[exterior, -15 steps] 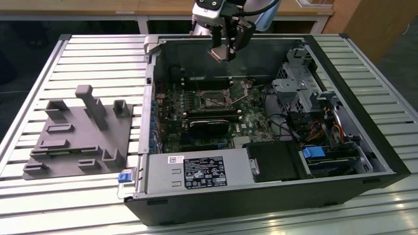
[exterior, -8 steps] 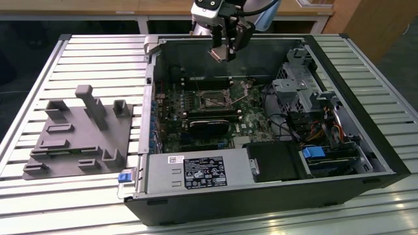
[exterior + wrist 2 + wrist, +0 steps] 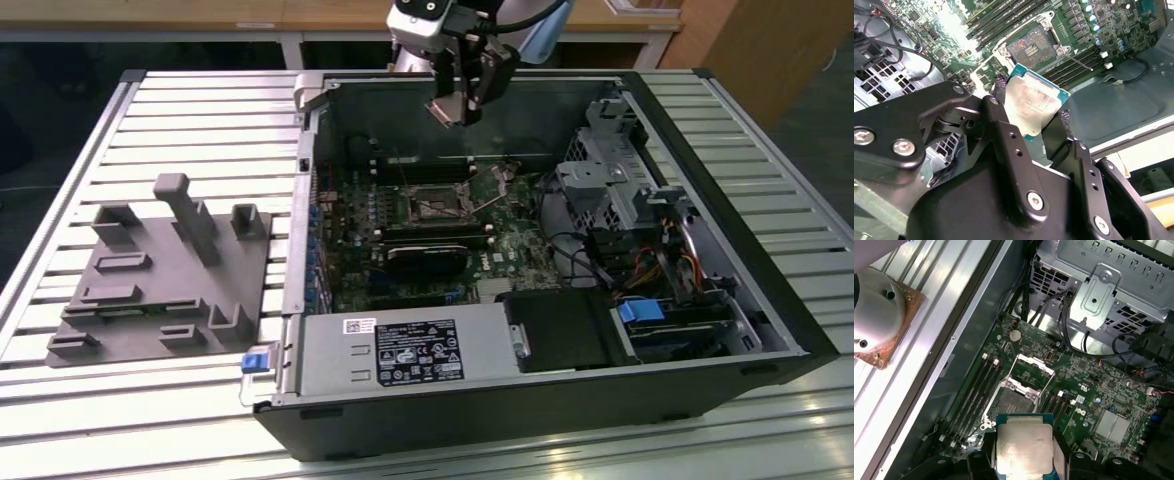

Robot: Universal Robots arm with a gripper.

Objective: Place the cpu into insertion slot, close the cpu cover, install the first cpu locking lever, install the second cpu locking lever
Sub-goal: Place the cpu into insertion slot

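The pincer point(image 3: 1030, 114) is clamped on the cpu point(image 3: 1038, 97), held above the uncovered insertion slot point(image 3: 1031, 45), with the cpu cover point(image 3: 1031, 370) raised.

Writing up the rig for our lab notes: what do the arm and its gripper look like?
The arm has a silvery-white wrist and a blue-grey joint cap. The gripper is matte black, with angular linkage plates, silver screws and two fingers drilled with small holes.

We see an open computer case point(image 3: 534, 412) on the slatted tabletop point(image 3: 200, 115), a grey fixture point(image 3: 147, 290) just beside it.
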